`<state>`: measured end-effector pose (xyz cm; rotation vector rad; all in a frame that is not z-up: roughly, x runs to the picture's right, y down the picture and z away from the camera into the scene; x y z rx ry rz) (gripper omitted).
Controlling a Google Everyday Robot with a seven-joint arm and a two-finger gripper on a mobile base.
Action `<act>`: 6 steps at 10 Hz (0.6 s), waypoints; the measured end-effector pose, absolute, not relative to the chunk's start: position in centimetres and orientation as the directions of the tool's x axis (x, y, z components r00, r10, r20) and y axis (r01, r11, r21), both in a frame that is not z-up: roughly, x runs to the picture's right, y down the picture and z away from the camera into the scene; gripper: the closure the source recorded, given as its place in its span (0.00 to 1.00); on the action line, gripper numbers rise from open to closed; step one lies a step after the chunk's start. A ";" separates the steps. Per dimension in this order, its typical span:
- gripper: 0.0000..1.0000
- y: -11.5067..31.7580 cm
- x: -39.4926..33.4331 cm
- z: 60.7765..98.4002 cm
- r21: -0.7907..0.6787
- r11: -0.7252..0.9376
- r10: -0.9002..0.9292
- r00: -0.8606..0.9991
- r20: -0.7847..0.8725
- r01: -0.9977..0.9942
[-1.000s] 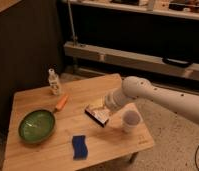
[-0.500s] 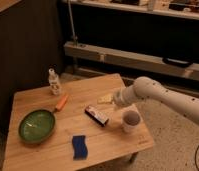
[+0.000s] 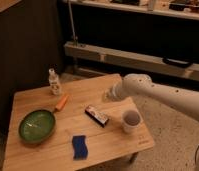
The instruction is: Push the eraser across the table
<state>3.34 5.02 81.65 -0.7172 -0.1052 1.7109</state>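
The eraser (image 3: pixel 96 115) is a slim dark bar with a whitish top. It lies flat near the middle of the light wooden table (image 3: pixel 138 142), angled toward the front right. My gripper (image 3: pixel 112 93) hangs at the end of the white arm that reaches in from the right. It sits above the table's far right part, behind and to the right of the eraser, clear of it. It is shut and holds nothing.
A white cup (image 3: pixel 131 120) stands just right of the eraser. A blue sponge block (image 3: pixel 79 146) lies near the front edge, a green frying pan with an orange handle at the left, and a small bottle (image 3: pixel 54 82) at the back left.
My gripper has drawn back from over the eraser, toward the far right. The eraser stays where it was.
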 end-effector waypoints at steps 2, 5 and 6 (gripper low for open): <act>0.93 4.8 2.4 84.2 -0.432 -0.250 0.915 -0.066 -0.398 -0.867; 0.93 5.4 1.6 88.1 -0.397 -0.209 0.904 -0.022 -0.427 -0.894; 0.93 5.7 1.5 89.0 -0.378 -0.194 0.897 -0.008 -0.442 -0.905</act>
